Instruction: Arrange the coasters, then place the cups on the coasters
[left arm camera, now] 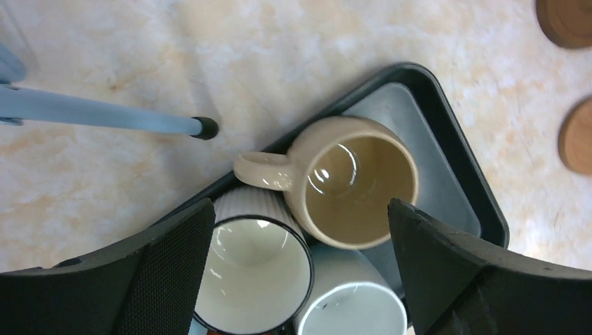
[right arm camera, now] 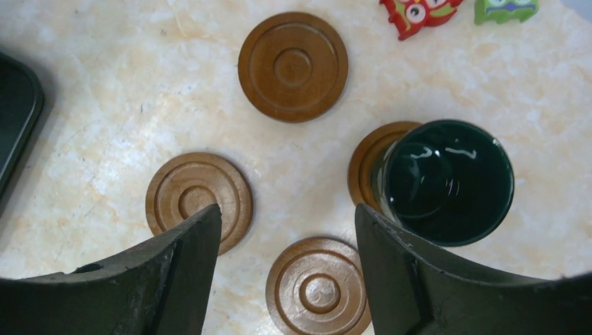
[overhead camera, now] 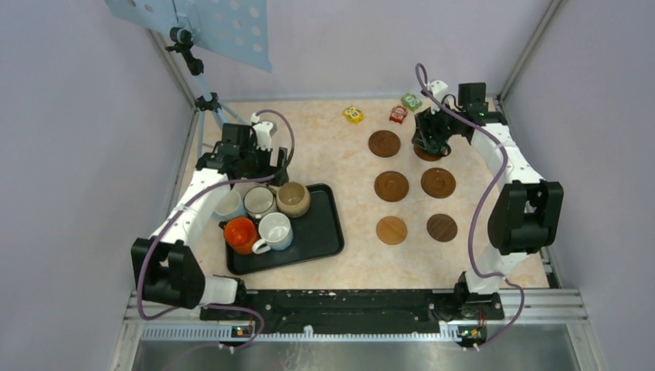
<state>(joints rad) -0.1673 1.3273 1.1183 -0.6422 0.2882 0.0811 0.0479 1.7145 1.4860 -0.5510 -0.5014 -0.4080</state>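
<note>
The right gripper (right arm camera: 286,213) hangs with its fingers (right arm camera: 412,279) spread apart and nothing between them: it grasps nothing. The dark green mug (right arm camera: 447,181) stands upright just outside the finger on the right of the wrist view, beyond its tip. It sits on a half-hidden coaster (right arm camera: 364,164), which shows only as a brown crescent on the side facing the gap (whether finger and mug touch, I cannot tell). Down in the gap between the fingers lies a bare coaster (right arm camera: 317,293). A second coaster (right arm camera: 199,199) lies at the tip of the other finger, partly covered by it. A far coaster (right arm camera: 293,66) lies well ahead of the fingertips. Beyond that one, a red block (right arm camera: 419,14) and a green block (right arm camera: 506,8) sit at the picture's edge.

The left gripper (left arm camera: 300,209) is released too, its fingers (left arm camera: 167,272) as wide as can be, over the black tray (left arm camera: 447,132). Just ahead of the fingertips the beige mug (left arm camera: 352,185) stands upright in the tray's corner. Its handle points toward the finger on the left of that view. Between the fingers, nearer the wrist, stand the dark-rimmed white mug (left arm camera: 255,276) and a plain white mug (left arm camera: 352,310), pressed close to the beige one. Outside the left-hand finger a blue tripod leg (left arm camera: 105,115) rests on the table. From above, the orange mug (overhead camera: 241,234) shows on the tray behind the fingers, toward the arm's base.
</note>
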